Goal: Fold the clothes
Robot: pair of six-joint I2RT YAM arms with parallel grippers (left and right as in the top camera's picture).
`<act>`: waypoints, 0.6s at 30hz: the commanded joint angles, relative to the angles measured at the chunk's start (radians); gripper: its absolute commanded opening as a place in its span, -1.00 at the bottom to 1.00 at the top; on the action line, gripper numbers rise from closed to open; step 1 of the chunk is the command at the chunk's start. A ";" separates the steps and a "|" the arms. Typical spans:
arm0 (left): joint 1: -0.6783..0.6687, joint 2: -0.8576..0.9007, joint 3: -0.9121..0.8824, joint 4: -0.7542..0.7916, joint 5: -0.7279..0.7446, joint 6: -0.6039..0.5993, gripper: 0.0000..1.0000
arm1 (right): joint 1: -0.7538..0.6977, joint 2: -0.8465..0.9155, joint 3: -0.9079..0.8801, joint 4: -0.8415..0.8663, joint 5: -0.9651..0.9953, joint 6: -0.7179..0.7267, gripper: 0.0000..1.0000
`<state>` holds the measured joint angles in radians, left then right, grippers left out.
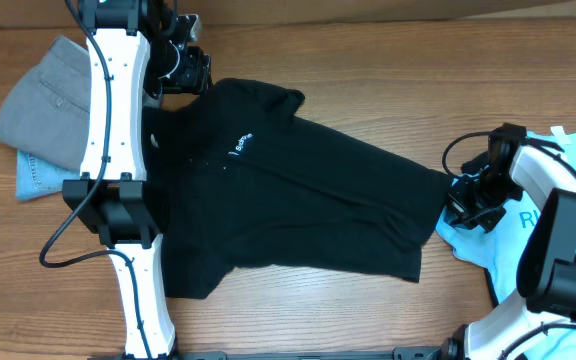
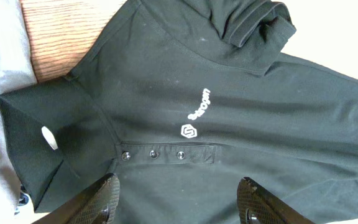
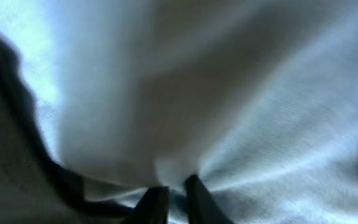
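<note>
A black shirt (image 1: 298, 200) lies spread across the middle of a wooden worktop (image 1: 388, 60), collar toward the upper left and hem toward the right. The overhead view alone shows the whole layout. A grey garment (image 1: 38, 100) lies bunched at the far left, partly under the white left arm. A light blue garment (image 1: 568, 160) with darker blue lettering lies at the right edge, touching the shirt's hem. The left tool (image 1: 183, 65) sits by the collar. The right tool (image 1: 468, 205) sits where the hem meets the light blue cloth.

The left wrist view gives detail the overhead cannot. It shows a small white chest logo (image 2: 197, 115), a placket with three dark buttons (image 2: 151, 154), a turned collar (image 2: 247, 22) and a small white tab inside the collar. The left tool's fingers (image 2: 104, 199) are spread wide above the shirt, with nothing between them.

The right wrist view is very close and blurred. Pale blue-white cloth fills it, with dark fabric along the left edge. The two dark fingertips (image 3: 197, 199) are pressed almost together, and creases in the pale cloth converge on them, so the tool appears to pinch a fold of the light blue garment.

The worktop is warm brown wood grain. Nothing of the room beyond it is visible.
</note>
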<state>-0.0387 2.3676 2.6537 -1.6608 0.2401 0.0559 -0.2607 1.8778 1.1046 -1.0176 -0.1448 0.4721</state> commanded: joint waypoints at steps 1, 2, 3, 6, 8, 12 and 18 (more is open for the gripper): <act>0.001 -0.027 0.019 -0.003 0.012 0.019 0.28 | -0.043 0.045 -0.047 0.072 0.180 0.126 -0.82; 0.001 -0.027 0.019 -0.003 0.012 0.019 0.29 | -0.064 0.045 -0.041 0.074 0.214 0.140 -0.82; 0.001 -0.027 0.019 -0.003 0.012 0.019 0.28 | -0.093 0.045 -0.032 0.074 0.237 0.157 -0.83; 0.000 -0.027 0.019 -0.007 0.012 0.019 0.28 | -0.170 0.045 -0.007 0.069 0.216 0.161 -0.86; 0.000 -0.027 0.019 -0.008 0.012 0.019 0.28 | -0.217 0.044 0.010 0.070 0.171 0.155 -0.85; 0.000 -0.027 0.019 -0.010 0.012 0.019 0.28 | -0.270 0.030 0.053 0.059 0.089 0.095 -0.85; 0.000 -0.027 0.019 -0.011 0.011 0.019 0.31 | -0.251 -0.071 0.143 0.011 -0.017 -0.036 -0.61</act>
<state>-0.0387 2.3676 2.6537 -1.6691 0.2401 0.0589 -0.5308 1.8790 1.1805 -1.0031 -0.1173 0.5159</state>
